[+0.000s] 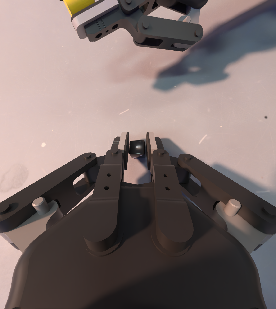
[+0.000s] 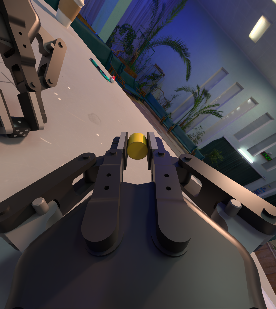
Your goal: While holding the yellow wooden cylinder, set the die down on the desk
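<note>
A black die (image 1: pixel 137 148) with white pips rests on the pale desk (image 1: pixel 58 87) between the fingertips of my left gripper (image 1: pixel 137 138). The jaws stand slightly apart, with a thin gap on each side of the die. In the right wrist view the die (image 2: pixel 19 129) sits flat on the desk under the left gripper (image 2: pixel 17 124). My right gripper (image 2: pixel 137 138) is shut on the yellow wooden cylinder (image 2: pixel 137 146), held a little above the desk. The cylinder (image 1: pixel 77 5) and one of the right gripper's fingers (image 1: pixel 87 18) show at the top of the left wrist view.
A paper coffee cup (image 2: pixel 68 11) stands far back on the desk. A teal pen (image 2: pixel 99 69) and a small red-and-white object (image 2: pixel 112 79) lie near the desk's far edge, which runs diagonally past the right gripper. The two grippers are close together.
</note>
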